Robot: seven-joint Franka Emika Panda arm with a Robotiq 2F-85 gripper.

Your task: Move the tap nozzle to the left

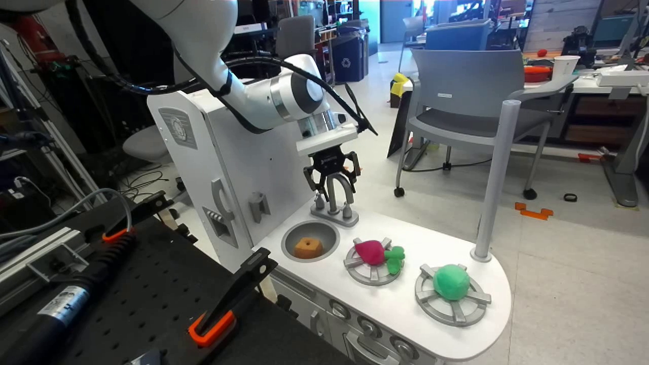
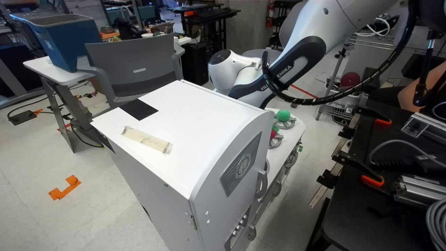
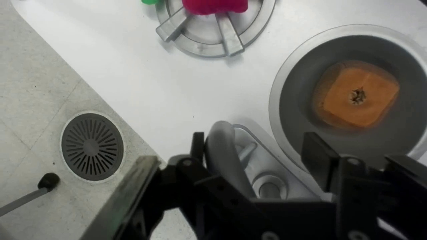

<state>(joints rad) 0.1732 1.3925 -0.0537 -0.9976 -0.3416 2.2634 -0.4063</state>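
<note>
Tap nozzle (image 1: 331,195), silver-grey and hooked, stands at the back edge of the white desk (image 1: 395,301), near the corner beside the white cabinet (image 1: 263,157). Above it the gripper (image 3: 256,146) points down with its fingers spread, the nozzle between them; in the wrist view it lies right beside one fingertip, touching or not I cannot tell, and well apart from the other. Towards the front edge sits the round sink (image 1: 309,227), an orange block (image 1: 308,248) inside. A burner (image 1: 374,274) holding a pink-and-green plush (image 1: 371,252) comes next, then another burner (image 1: 459,311) by the rounded front corner, bearing a green ball (image 1: 451,282); a grey post (image 1: 499,177) rises from the back edge at that end. Past the back edge, pale floor (image 1: 568,258) carries a grey chair (image 1: 466,86) and, farther off, a blue recycling bin (image 1: 348,57); a black perforated board (image 1: 152,294) lies off the front edge.
</note>
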